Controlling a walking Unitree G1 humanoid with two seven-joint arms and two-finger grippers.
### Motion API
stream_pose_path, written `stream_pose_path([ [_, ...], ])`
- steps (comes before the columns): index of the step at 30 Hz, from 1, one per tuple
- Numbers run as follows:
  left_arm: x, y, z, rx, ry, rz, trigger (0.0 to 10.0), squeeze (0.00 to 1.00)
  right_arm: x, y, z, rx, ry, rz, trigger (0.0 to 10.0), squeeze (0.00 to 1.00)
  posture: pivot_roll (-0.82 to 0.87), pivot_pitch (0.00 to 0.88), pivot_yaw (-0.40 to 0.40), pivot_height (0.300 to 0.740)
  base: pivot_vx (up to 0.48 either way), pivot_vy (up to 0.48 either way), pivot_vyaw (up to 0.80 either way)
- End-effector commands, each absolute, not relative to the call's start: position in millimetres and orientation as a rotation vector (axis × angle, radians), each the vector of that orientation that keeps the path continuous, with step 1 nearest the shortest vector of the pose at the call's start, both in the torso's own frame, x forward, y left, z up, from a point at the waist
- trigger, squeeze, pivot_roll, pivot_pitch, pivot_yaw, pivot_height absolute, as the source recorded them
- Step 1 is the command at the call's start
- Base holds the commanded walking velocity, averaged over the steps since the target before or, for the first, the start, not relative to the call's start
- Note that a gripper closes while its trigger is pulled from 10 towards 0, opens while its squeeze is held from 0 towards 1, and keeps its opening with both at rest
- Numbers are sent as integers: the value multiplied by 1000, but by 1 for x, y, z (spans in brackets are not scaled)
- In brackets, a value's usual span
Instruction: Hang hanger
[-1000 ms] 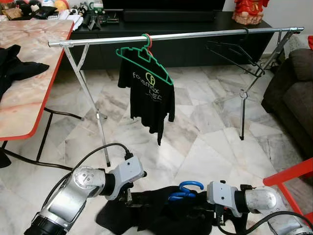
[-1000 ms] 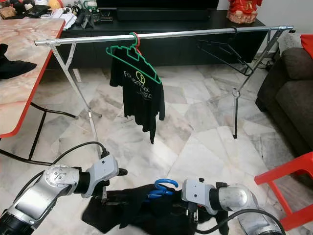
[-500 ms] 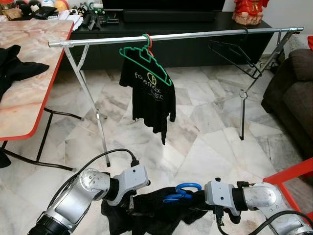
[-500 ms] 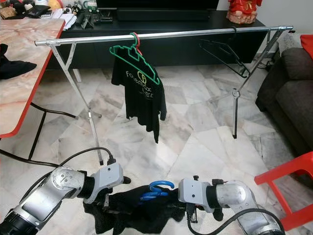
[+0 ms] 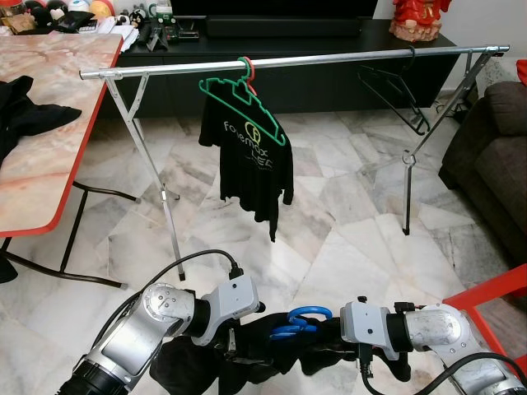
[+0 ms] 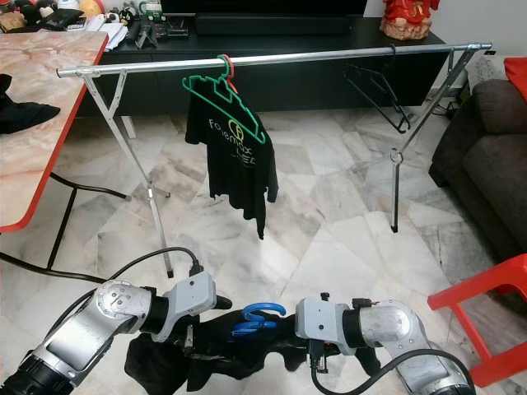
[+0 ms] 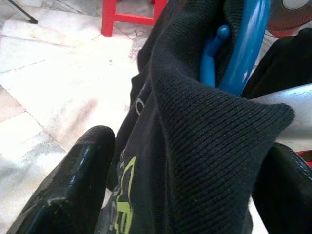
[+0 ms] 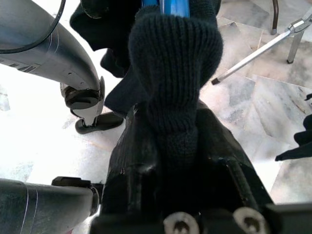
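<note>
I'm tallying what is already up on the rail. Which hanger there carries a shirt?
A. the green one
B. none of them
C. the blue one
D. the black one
A: the green hanger on the silver rail carries a black printed shirt; the black hanger hangs bare, and the blue hanger sits low between the grippers.
</note>
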State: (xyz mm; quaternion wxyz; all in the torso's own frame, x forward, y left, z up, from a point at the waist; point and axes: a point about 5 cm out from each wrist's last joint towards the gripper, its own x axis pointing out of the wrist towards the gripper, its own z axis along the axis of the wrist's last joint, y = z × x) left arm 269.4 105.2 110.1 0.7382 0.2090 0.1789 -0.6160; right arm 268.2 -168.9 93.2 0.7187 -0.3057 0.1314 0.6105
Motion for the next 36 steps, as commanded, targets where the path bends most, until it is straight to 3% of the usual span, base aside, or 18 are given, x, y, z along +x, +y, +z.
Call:
stream_pose_path([
  [1, 265, 99, 109, 455, 390, -1387, 8745, 0, 272, -163, 105, -657, 216, 1345, 0, 0, -5, 174, -62, 740, 0, 0, 0],
  [3, 265, 98, 110, 453, 387, -1387, 8314, 0, 272, -162, 105, -655, 213, 1343, 0, 0, -6, 174, -62, 740, 0, 0, 0],
  [5, 267, 94, 113, 463, 356, -1364, 6549, 0, 274, -162, 106, -644, 209, 1331, 0, 0, -7, 174, -61, 740, 0, 0, 0],
  [6, 268, 94, 114, 466, 345, -1353, 6549, 0, 275, -162, 107, -641, 209, 1328, 0, 0, -7, 174, -61, 740, 0, 0, 0],
  [7, 269, 92, 116, 469, 331, -1339, 4745, 0, 275, -162, 107, -638, 211, 1326, 0, 0, -7, 174, -61, 740, 0, 0, 0],
  [9, 271, 91, 118, 476, 311, -1325, 3529, 0, 276, -161, 107, -636, 212, 1322, 0, 0, -3, 173, -60, 740, 0, 0, 0],
  [10, 271, 88, 120, 478, 301, -1324, 1176, 0, 276, -161, 107, -634, 213, 1320, 0, 0, -3, 173, -60, 740, 0, 0, 0],
  [11, 271, 88, 121, 478, 301, -1325, 0, 0, 276, -161, 107, -634, 213, 1320, 0, 0, -1, 173, -60, 740, 0, 0, 0],
  [36, 275, 81, 118, 534, 282, -1291, 0, 0, 280, -160, 109, -632, 202, 1301, 0, 0, -2, 166, -53, 740, 0, 0, 0],
])
